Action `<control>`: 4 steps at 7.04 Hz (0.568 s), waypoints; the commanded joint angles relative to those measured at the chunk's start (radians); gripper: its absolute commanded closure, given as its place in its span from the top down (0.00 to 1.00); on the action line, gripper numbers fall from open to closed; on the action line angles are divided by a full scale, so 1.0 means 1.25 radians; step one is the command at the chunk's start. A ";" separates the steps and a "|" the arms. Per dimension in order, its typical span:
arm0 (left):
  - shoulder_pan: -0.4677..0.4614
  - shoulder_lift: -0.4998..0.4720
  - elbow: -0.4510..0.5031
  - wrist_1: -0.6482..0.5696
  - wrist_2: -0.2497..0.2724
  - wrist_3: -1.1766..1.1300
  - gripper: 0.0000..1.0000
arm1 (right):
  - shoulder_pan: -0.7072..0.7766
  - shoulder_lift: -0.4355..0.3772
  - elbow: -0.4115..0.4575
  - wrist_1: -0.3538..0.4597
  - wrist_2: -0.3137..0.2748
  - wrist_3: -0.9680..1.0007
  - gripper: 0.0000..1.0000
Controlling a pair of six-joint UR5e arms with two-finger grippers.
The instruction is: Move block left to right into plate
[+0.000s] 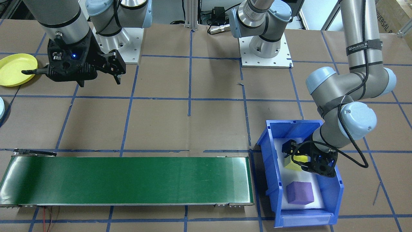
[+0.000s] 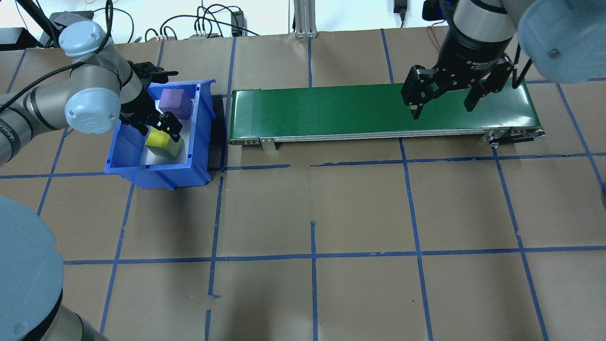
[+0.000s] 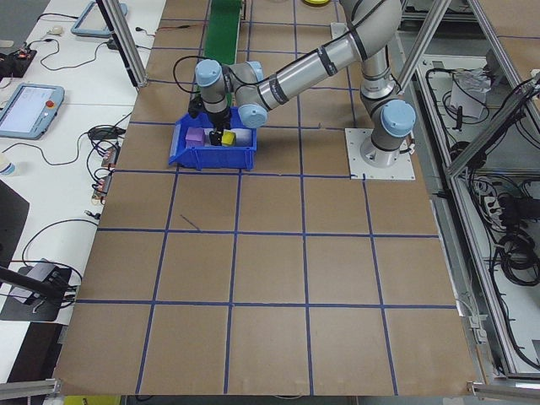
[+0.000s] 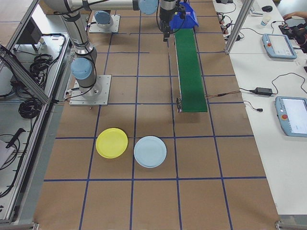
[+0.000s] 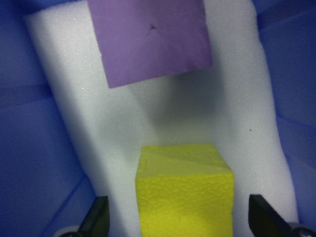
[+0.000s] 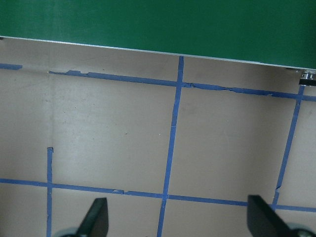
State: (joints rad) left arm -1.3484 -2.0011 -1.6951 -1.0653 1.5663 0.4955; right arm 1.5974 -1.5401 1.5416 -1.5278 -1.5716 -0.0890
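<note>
Nearest you across the bench [image 1: 206, 129], the long green conveyor belt [image 1: 128, 180] lay along the edge, with the blue plastic bin [image 1: 331, 193] just beside its end. In that bin, on a white foam liner [image 5: 237, 128], the purple foam cube [image 1: 300, 192] sat closest to you and the yellow foam cube [image 1: 292, 163] just behind it, the two apart. You had the left gripper [image 5: 180, 222] lowered inside the bin, its fingers [image 5: 98, 222] spread wide on either side of the yellow cube and, in the wrist view, clear of its faces. Farther back and at the other end of the bench, your right gripper [image 2: 442, 102] hung in the air above the surface, fingers [image 2: 414, 102] apart with nothing between them. Beyond it sat the round yellow plastic plate [image 1: 14, 69], bare, with a pale blue round plate [image 4: 150, 151] just beside it, well away from the bin.
</note>
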 commanded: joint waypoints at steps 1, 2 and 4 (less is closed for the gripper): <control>0.000 -0.019 -0.005 0.031 -0.003 0.001 0.83 | 0.000 0.000 0.000 0.000 0.002 0.000 1.00; 0.000 -0.024 -0.008 0.051 0.004 0.004 0.61 | 0.000 0.001 0.000 0.000 0.002 0.000 1.00; 0.000 -0.017 -0.011 0.066 0.006 0.010 0.36 | 0.000 0.000 0.000 0.000 0.003 0.000 1.00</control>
State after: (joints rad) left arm -1.3484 -2.0271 -1.7088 -0.9993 1.5721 0.5043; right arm 1.5969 -1.5391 1.5416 -1.5278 -1.5690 -0.0890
